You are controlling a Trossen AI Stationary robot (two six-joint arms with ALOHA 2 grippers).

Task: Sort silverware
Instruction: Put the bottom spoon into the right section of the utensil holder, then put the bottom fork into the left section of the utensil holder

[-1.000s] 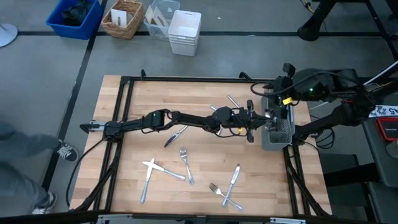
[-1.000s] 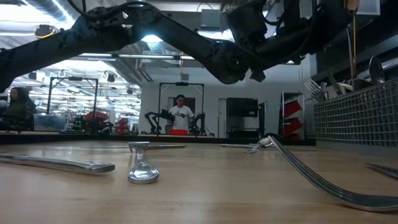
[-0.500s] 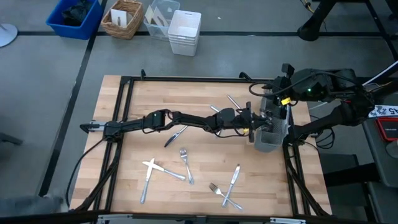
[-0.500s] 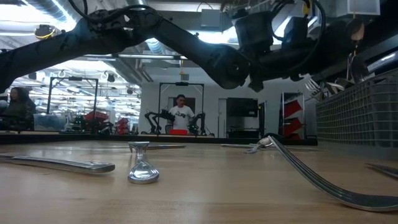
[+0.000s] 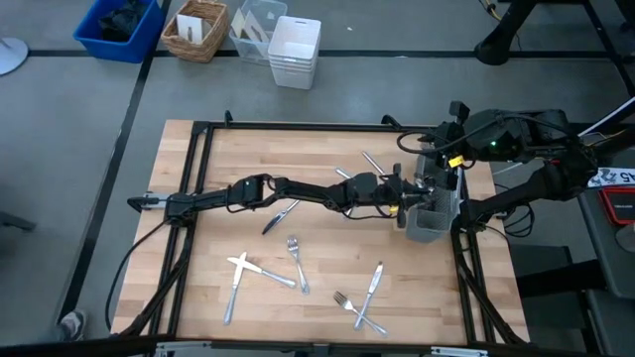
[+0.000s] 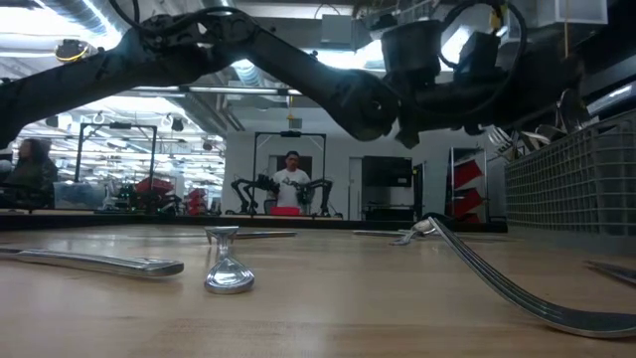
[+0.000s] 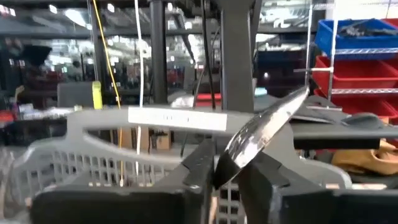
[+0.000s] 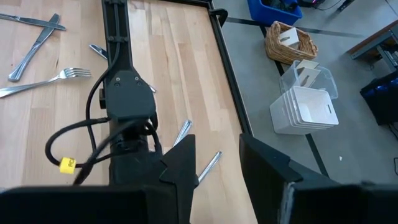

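Note:
My left arm reaches across the table to the grey wire-mesh caddy (image 5: 434,220) at the right edge. My left gripper (image 5: 409,194) is level at its rim, and in the wrist view (image 7: 233,168) its fingers stand apart. A shiny spoon (image 7: 267,124) slants up between them, in front of the caddy's handle (image 7: 143,118). Other silverware stands in the caddy (image 6: 512,144). Loose silverware lies flat on the table: crossed pieces (image 5: 243,268), a fork (image 5: 296,260), a knife over a fork (image 5: 362,296), a spoon (image 6: 227,268). My right gripper (image 8: 217,165) hangs open above the caddy's far end. My left gripper has the spoon's lower end (image 7: 225,169) in the gap between its two fingers. The bowl tilts up and away over the caddy. I cannot tell whether either finger touches it, since the view looks along the fingers.
A black frame rail (image 5: 298,127) runs round the wooden table. Beyond the far edge, on the floor, stand a blue bin (image 5: 119,28), a wicker basket (image 5: 196,30) and white bins (image 5: 295,50). Two more pieces (image 5: 372,161) lie near the caddy's far side.
My left gripper has gone a little toward the table's right edge, up to the caddy, and has tipped its fingers downward toward level. The caddy's near left corner now stands a little farther left than before.

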